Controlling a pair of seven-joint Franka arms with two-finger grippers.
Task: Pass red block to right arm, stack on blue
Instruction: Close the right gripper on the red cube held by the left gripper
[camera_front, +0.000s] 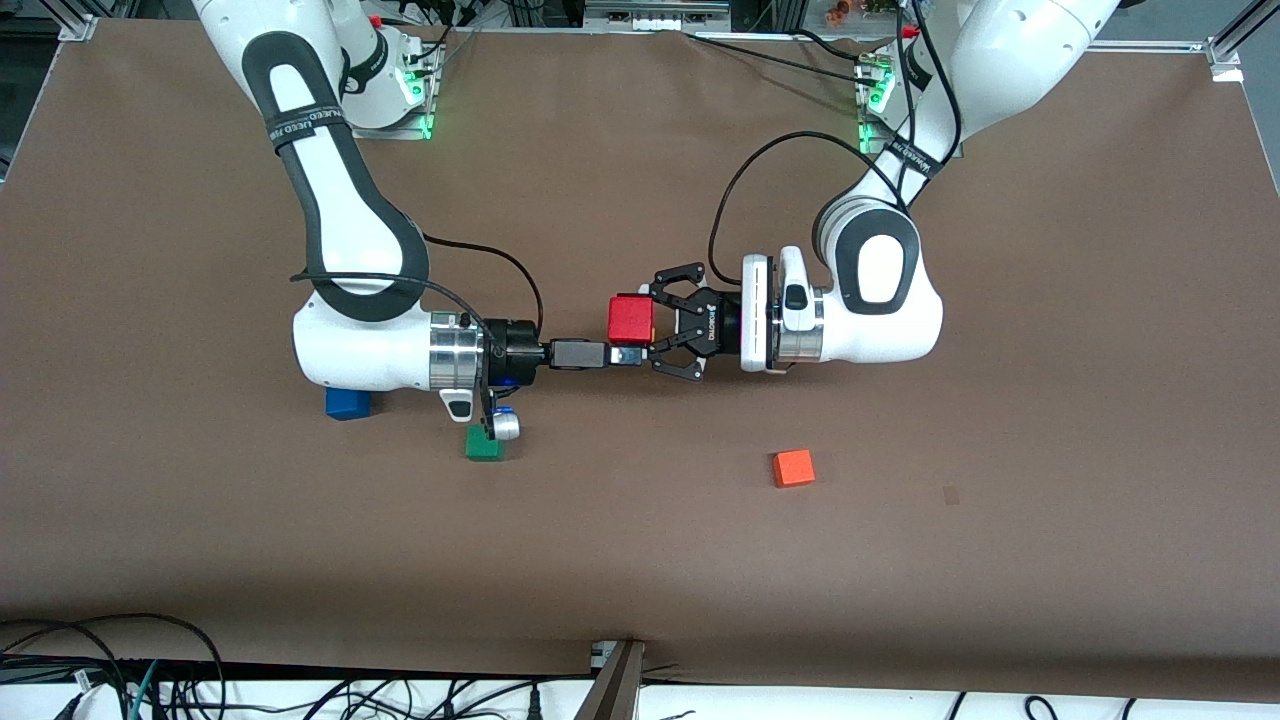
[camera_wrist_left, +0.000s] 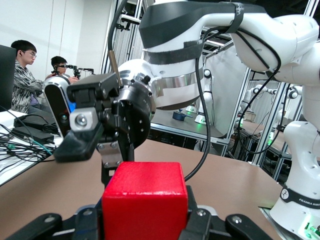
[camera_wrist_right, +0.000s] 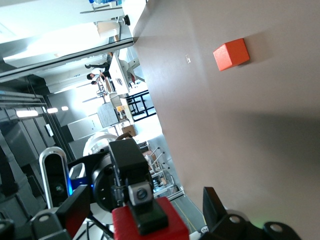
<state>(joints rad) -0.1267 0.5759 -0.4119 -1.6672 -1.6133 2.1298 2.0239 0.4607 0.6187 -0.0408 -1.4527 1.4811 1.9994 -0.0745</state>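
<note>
My left gripper (camera_front: 652, 326), the wide claw one, is shut on the red block (camera_front: 631, 320) and holds it sideways above the middle of the table. The block fills the bottom of the left wrist view (camera_wrist_left: 145, 200) between the jaws. My right gripper (camera_front: 620, 355) points at it from the right arm's end and is open. Its fingers (camera_wrist_right: 75, 207) stand wide apart either side of the block (camera_wrist_right: 170, 225), not closed on it. It also shows in the left wrist view (camera_wrist_left: 85, 125). The blue cube (camera_front: 347, 403) sits on the table, partly hidden under the right wrist.
A green cube (camera_front: 485, 448) lies under the right wrist camera, nearer to the front camera than the blue cube. An orange-red cube (camera_front: 793, 468) lies toward the left arm's end, also seen in the right wrist view (camera_wrist_right: 231, 54). The brown table (camera_front: 1000, 550) is bare around it.
</note>
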